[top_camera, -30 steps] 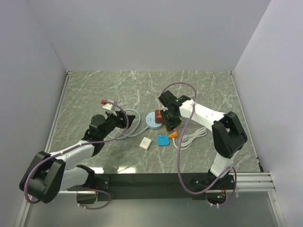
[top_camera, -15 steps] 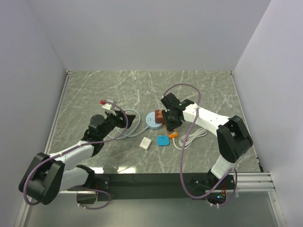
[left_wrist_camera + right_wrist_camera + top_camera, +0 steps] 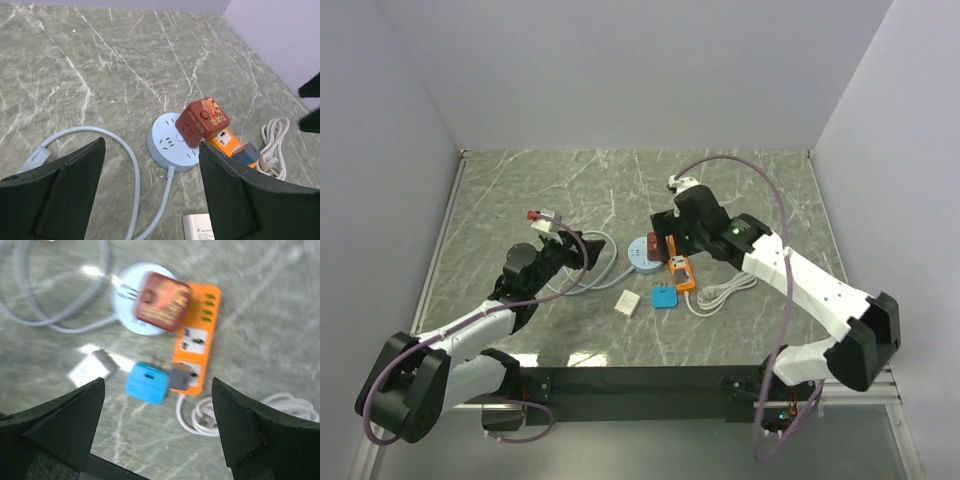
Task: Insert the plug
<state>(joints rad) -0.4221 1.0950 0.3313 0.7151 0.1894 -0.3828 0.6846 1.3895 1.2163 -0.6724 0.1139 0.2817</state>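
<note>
The plug, a red-brown cube (image 3: pixel 202 122) with a gold emblem on one face, rests tilted on the round pale-blue socket (image 3: pixel 165 142). It covers the socket's 3 o'clock edge and leans toward the orange power strip (image 3: pixel 226 142). Its prongs are hidden underneath, so whether it is seated cannot be told. The right wrist view is blurred (the socket's slots are only dark smears there) and shows the cube overlapping the socket's disc, just beside the strip's top end.

A grey plug (image 3: pixel 181 378) sits at the strip's lower end, with a coiled white cord (image 3: pixel 200 420) at about 5 o'clock from it. A bright blue adapter (image 3: pixel 147 383) lies just beside the grey plug at 9 o'clock, and a white adapter (image 3: pixel 90 370) lies farther out the same way. In the left wrist view the white adapter is cut off by the lower edge. The socket's pale-blue cable (image 3: pixel 131 167) loops off toward 8 o'clock over the marble counter (image 3: pixel 520 190).

The left fingers (image 3: pixel 65 190) are spread wide and hold nothing, with the socket framed between them. The right fingers (image 3: pixel 60 420) are likewise apart and empty, above the cluster. From the top view the right arm hides part of the cube.
</note>
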